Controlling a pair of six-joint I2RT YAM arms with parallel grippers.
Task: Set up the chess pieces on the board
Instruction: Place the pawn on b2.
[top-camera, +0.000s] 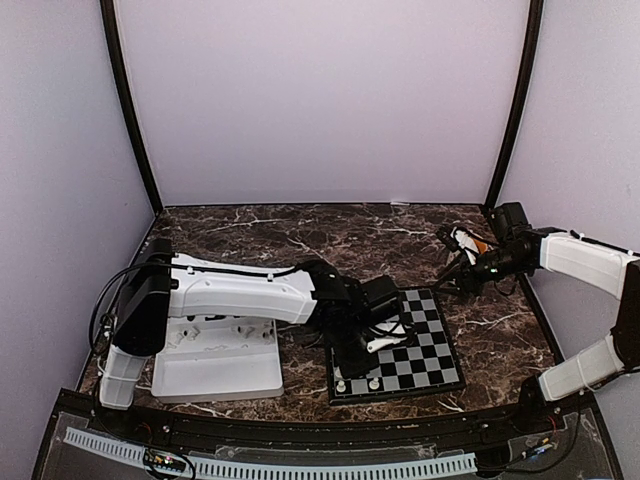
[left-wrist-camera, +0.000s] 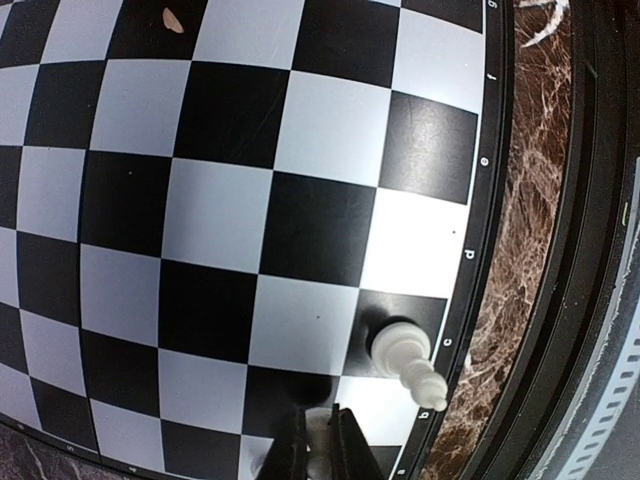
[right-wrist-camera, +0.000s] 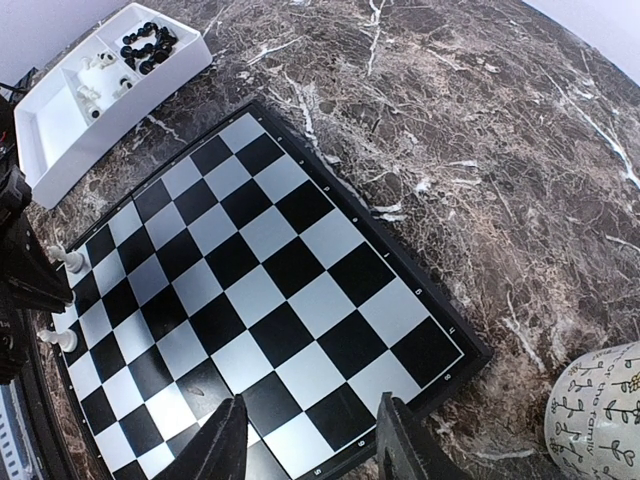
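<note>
Reaching over the board (top-camera: 430, 340) from its left side, the left gripper (left-wrist-camera: 320, 452) has its jaws pinched narrowly on a white chess piece (left-wrist-camera: 318, 425) at the board's near, lettered edge. A second white piece (left-wrist-camera: 405, 362) stands just beside it on a dark square along that same edge, apart from the jaws. The right gripper (right-wrist-camera: 315, 445) hovers over the board's far right corner, its jaws moderately wide with nothing between them. Left of the board, near it but apart, lies the white tray (right-wrist-camera: 60, 125). Its compartments hold more white pieces (right-wrist-camera: 95, 90) and a cluster of black pieces (right-wrist-camera: 148, 45). A patterned mug (right-wrist-camera: 600, 410) stands on the marble counter (right-wrist-camera: 480, 130) just off the board's far right corner.
</note>
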